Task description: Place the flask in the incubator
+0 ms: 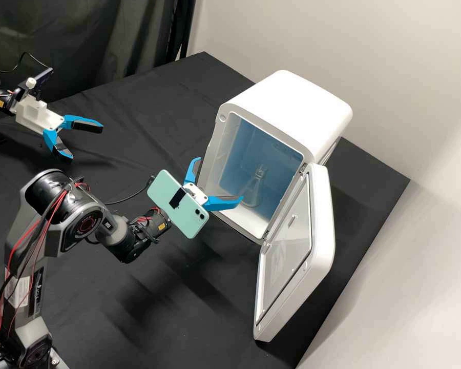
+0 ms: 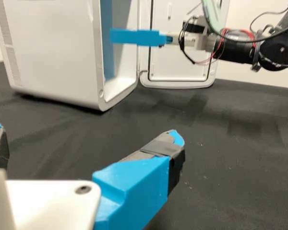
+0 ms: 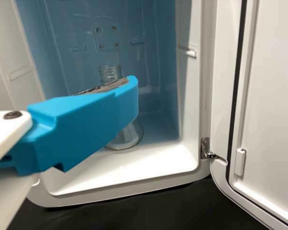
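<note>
**Flask's in the box, now how do I get out without knocking it over?**

The clear glass conical flask (image 1: 258, 184) stands upright on the floor of the blue chamber inside the white box-shaped incubator (image 1: 292, 102). The incubator sits along the far right edge of the black worktop (image 1: 189, 307), close to its right corner. Its white door (image 1: 297, 241) hangs wide open.

My right gripper (image 1: 219, 178) is at the mouth of the chamber with its blue fingers spread wide, gripping nothing. From my wrist, one finger crosses in front of the flask's body and the neck pokes up behind it. I can't tell if the tip brushes the glass.

So I reckon the placing itself is basically done, and the job now is getting out clean. My plan:
- Pull straight back along the line I'm pointing, no sideways swing.
- Leave the fingers wide, so nothing pinches or drags the base.
- Go slow, because that narrow neck looks easy to tip.
- Watch the door frame and the hinge side on the way out.

My left gripper (image 1: 83, 139) hovers by the worktop's left edge, fingers apart and empty, well away from all this.
</note>
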Robot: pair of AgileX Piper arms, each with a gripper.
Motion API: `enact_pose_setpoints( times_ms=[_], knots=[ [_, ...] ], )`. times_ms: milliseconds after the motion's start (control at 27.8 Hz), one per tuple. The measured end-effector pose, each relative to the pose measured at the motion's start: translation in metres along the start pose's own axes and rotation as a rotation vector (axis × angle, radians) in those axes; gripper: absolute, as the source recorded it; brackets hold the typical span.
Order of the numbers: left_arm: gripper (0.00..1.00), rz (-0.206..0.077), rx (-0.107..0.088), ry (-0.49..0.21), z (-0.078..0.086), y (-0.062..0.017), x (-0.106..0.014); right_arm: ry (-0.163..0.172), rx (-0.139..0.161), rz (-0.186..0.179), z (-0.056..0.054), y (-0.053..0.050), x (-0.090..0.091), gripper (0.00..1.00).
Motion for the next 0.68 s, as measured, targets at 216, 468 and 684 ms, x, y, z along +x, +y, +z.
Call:
enact_pose_setpoints(
  times_ms=[216,468,684],
  knots=[
    [1.0,0.062,0.024,-0.027,0.019,0.0054,-0.01,0.014,0.006,0.01,-0.006,0.006,-0.009,1.0],
    [1.0,0.144,0.042,-0.025,0.026,0.0177,-0.016,0.017,0.006,0.012,-0.008,0.008,-0.012,1.0],
    [1.0,0.198,0.008,-0.037,0.032,0.025,-0.02,0.015,0.006,0.01,-0.008,0.007,-0.013,1.0]
  ],
)
